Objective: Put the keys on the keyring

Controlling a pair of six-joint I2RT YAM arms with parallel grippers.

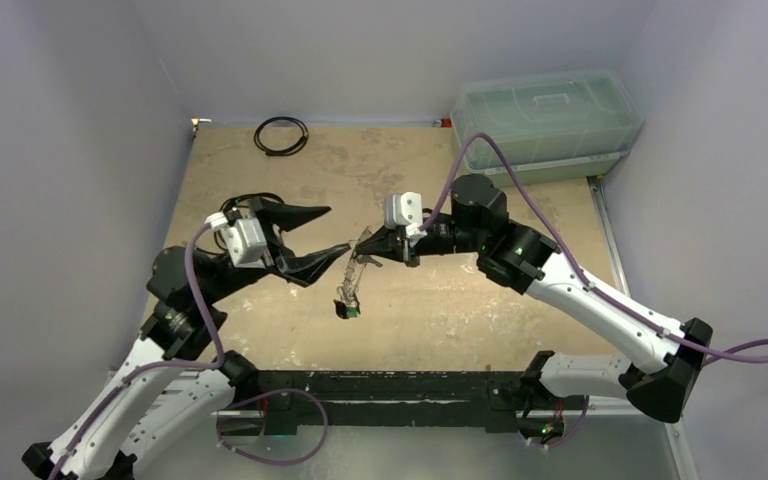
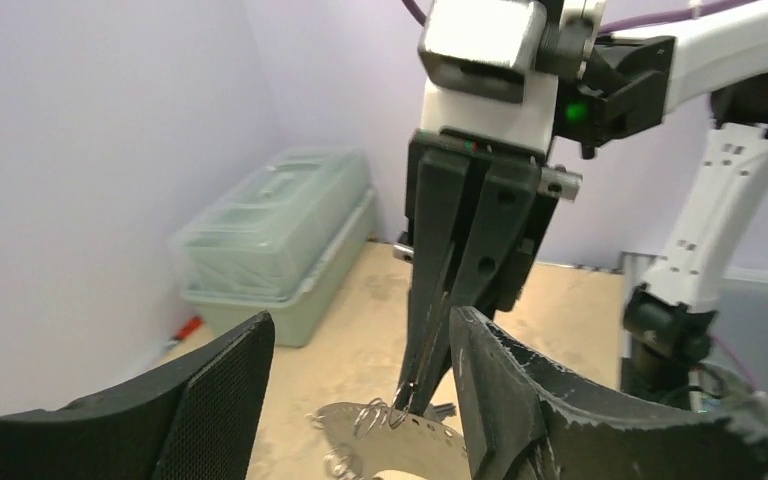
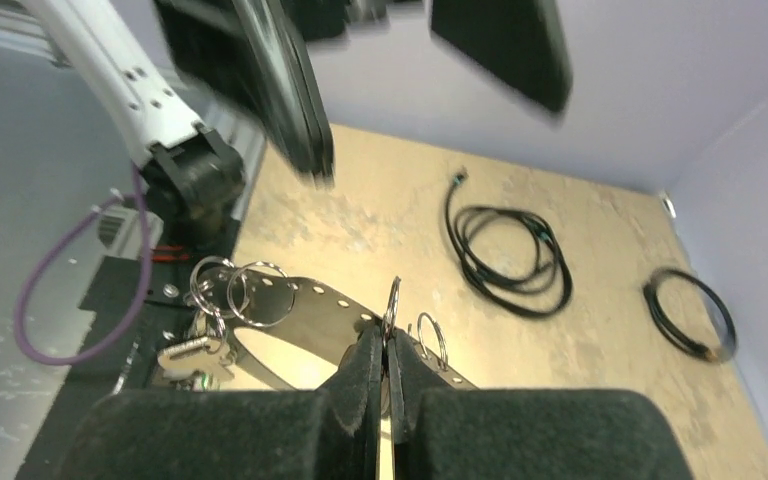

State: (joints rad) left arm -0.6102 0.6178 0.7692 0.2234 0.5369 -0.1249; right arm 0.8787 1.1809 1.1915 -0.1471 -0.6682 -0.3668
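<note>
The keyring (image 3: 305, 300), a flat silver band with small holes, hangs in the air over the middle of the table. My right gripper (image 3: 385, 340) is shut on its upper edge, with a small split ring (image 3: 392, 300) standing at the fingertips. More split rings (image 3: 228, 290) and the keys (image 3: 182, 352) dangle from its low end; from above the keys (image 1: 348, 308) show a green tag. My left gripper (image 2: 360, 320) is open, its fingertips just short of the keyring (image 2: 410, 440). The top view shows the left gripper (image 1: 332, 230) just left of the right gripper (image 1: 365, 245).
A clear plastic lidded box (image 1: 545, 120) stands at the back right. A thin black cable loop (image 1: 280, 135) lies at the back edge, and a black coiled cord (image 3: 505, 250) lies on the table behind my left gripper. Walls close in on both sides.
</note>
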